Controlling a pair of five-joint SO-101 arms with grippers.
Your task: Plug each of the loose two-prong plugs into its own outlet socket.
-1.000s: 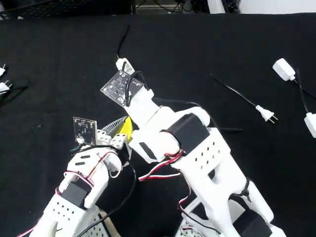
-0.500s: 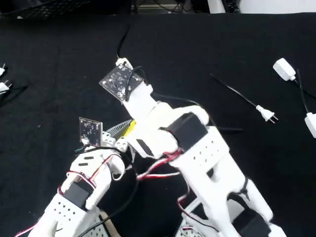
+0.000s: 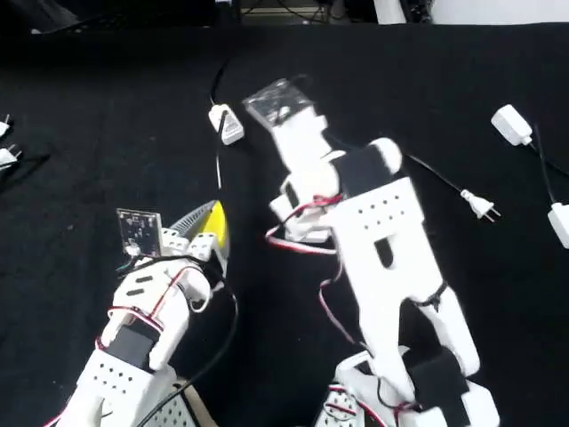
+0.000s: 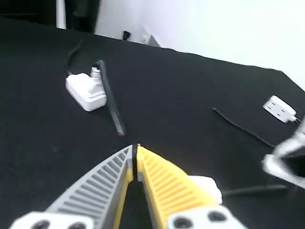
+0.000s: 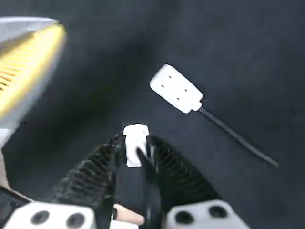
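the right gripper [image 5: 136, 142] is clamped on a white two-prong plug [image 5: 136, 137], held over the middle of the table, just beside a white outlet socket [image 3: 227, 124]. the left gripper [image 4: 134, 150], fingers pressed together, sits nearer the front edge.

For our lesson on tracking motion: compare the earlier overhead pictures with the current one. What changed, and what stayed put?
The right arm swung rightward off the white socket, which now lies uncovered. The right hand grips a white plug. The left hand shifted slightly left. The loose plug on the right stayed put.
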